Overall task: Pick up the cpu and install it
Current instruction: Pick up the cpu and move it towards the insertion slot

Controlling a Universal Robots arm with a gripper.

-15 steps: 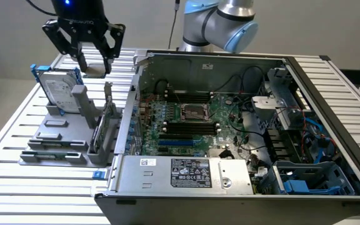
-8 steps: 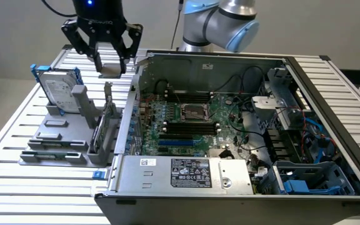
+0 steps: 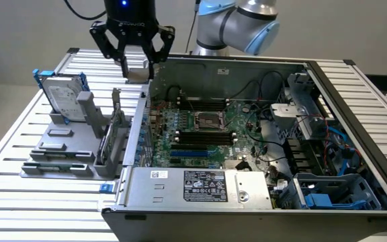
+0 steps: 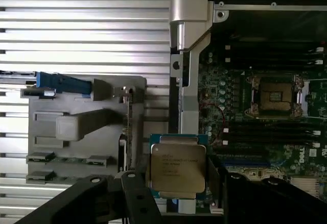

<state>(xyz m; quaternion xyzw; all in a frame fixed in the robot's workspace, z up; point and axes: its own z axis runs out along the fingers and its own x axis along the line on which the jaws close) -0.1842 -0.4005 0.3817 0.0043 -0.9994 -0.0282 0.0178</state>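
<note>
Cpu (image 4: 178, 167) gripped by end effector (image 3: 138, 71), held up in air above far left corner of open computer case (image 3: 247, 69). Socket (image 3: 207, 121) seen inside case, well apart from cpu.

Plain grey wall (image 3: 32, 35) behind the gripper (image 3: 138, 71), bare, evenly lit. Below & around it, slatted alu table (image 3: 18, 151) with soft glare on slats. Pale floor (image 3: 2, 91) off to the exterior view's left of it.
</note>
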